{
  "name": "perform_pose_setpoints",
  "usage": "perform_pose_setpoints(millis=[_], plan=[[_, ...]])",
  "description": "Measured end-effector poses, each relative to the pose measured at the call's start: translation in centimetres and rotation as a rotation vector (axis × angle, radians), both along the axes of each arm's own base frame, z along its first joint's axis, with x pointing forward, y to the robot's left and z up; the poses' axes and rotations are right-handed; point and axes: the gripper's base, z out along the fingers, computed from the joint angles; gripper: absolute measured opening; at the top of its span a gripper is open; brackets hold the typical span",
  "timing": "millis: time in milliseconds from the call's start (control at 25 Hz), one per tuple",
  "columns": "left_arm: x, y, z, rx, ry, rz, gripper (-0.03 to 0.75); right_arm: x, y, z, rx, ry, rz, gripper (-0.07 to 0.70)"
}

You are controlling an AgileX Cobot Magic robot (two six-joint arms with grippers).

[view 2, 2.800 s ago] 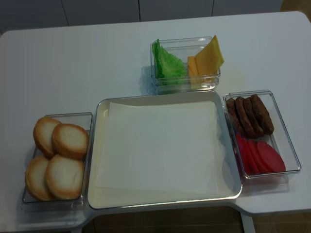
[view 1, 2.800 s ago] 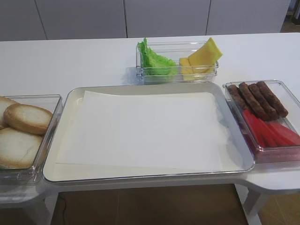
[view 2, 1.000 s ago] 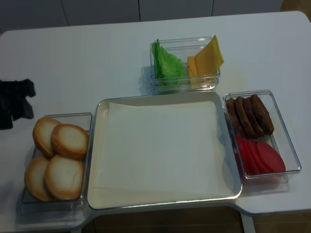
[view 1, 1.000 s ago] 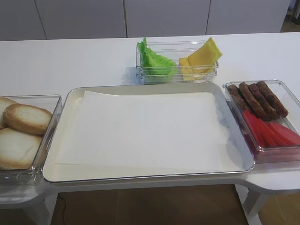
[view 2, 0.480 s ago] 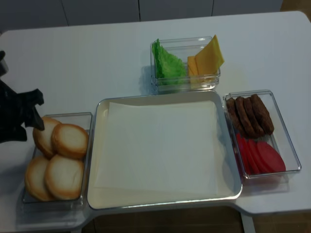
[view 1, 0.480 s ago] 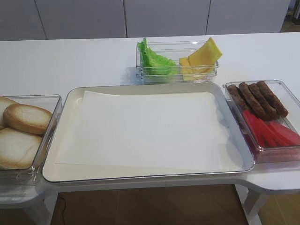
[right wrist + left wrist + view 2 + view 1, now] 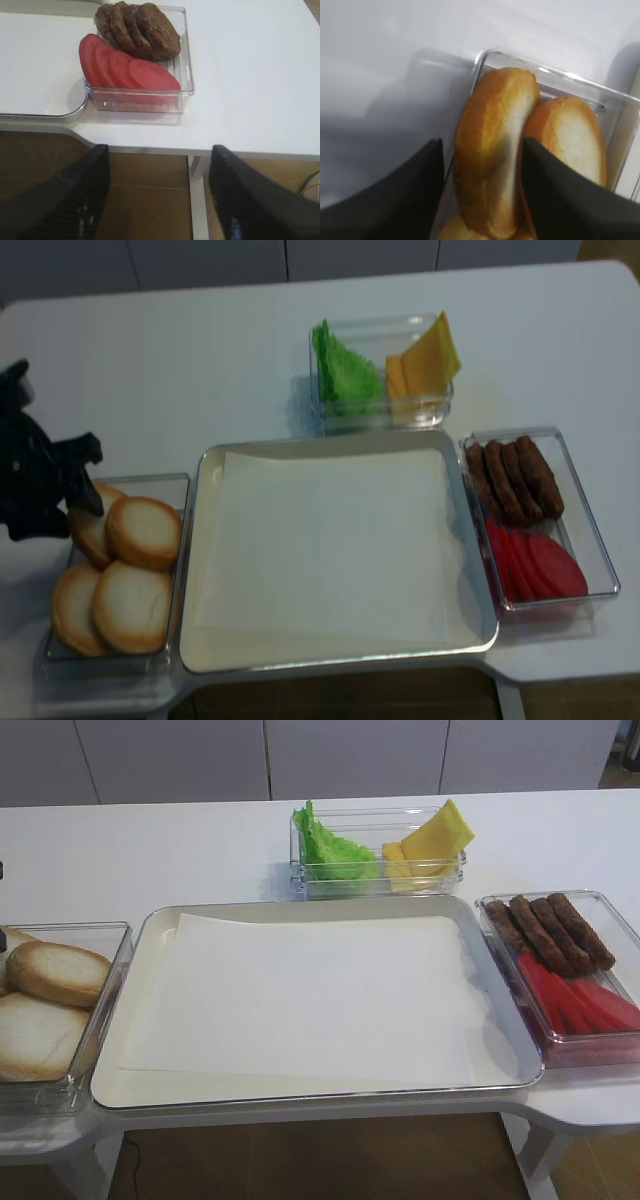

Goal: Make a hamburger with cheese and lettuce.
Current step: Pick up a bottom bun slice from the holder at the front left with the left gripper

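Apparently, end effector [image 7: 480,200] astride bun [image 7: 495,155] edge.

Bun halves [image 7: 144,531], lettuce [image 7: 345,370], cheese [image 7: 425,360] (binned)

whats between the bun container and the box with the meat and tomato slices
The big metal tray lined with white paper fills that stretch, nothing on it; clearest in the realsense high view, buns left, meat box right.

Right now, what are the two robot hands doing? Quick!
Left hand: open, empty, its fingers on either side of a bun in the box.
Right hand: open, empty, off the table edge.
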Motion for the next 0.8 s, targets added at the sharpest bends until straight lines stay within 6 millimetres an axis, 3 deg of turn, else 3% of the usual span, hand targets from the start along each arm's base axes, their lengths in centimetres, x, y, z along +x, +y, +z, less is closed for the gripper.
perform_pose_setpoints(millis=[160, 480, 800], plan=[[0.14, -0.05, -0.13, -0.007, -0.004, -0.005, 0.365, 0.00, 0.00, 0.00, 0.000, 0.000, 0.000, 0.487], [0.33, -0.02, -0.60, -0.008, 0.010, -0.013, 0.264, 0.00, 0.00, 0.00, 0.000, 0.000, 0.000, 0.487], [0.32, 0.01, -0.60, -0.003, 0.011, -0.018, 0.255, 0.00, 0.00, 0.00, 0.000, 0.000, 0.000, 0.487]])
